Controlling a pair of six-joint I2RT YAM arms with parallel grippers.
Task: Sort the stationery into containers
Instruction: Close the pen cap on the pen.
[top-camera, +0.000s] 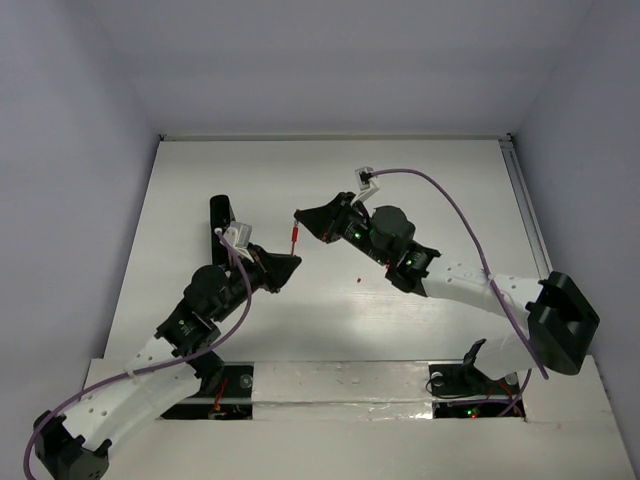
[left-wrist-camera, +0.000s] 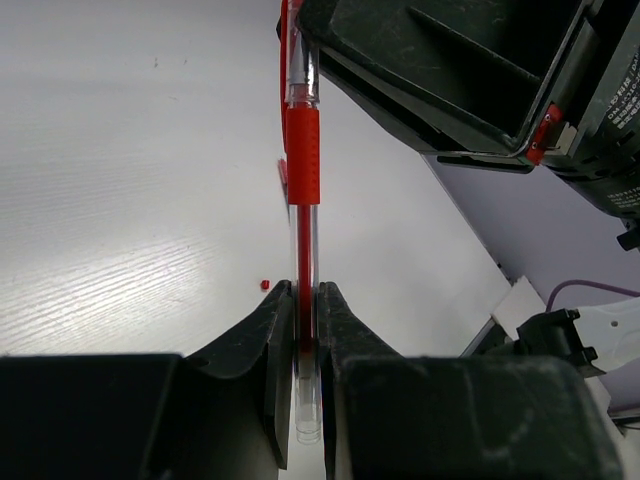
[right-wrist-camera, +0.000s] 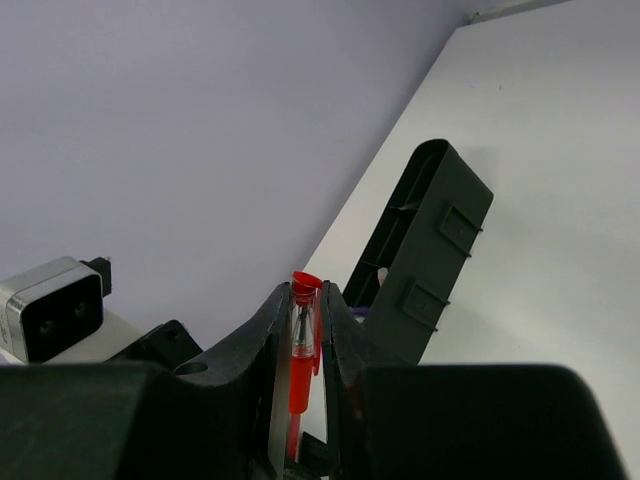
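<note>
The left gripper (left-wrist-camera: 305, 295) is seen pressed together on a red pen (left-wrist-camera: 304, 150), whose clear lower barrel is pinched between the two fingers (left-wrist-camera: 262, 330) while the red grip section and the rest of the shaft are carried straight out ahead of the fingertips. At the far end of that shaft the right gripper (left-wrist-camera: 440, 70) is met, and in the right wrist view the right gripper (right-wrist-camera: 308, 295) is likewise shown clamped on the same pen (right-wrist-camera: 300, 375), with the red cap end held just at its fingertips. From above, the pen (top-camera: 295, 238) is seen spanning the short gap between the left gripper (top-camera: 290, 262) and the right gripper (top-camera: 300, 217), raised off the table (top-camera: 420, 180) and gripped at both ends. A tiny red piece (left-wrist-camera: 264, 285) is left lying on the table just beside the left fingertips, on their left in the wrist view; from above it (top-camera: 357, 281) is found below the right gripper's wrist. The black box (right-wrist-camera: 430, 250) is seen ahead of the right fingertips and to their right, its ribbed side wall turned toward that camera; from above the black box (top-camera: 219, 212) is placed beside the left gripper, its near end partly covered by the left wrist.
</note>
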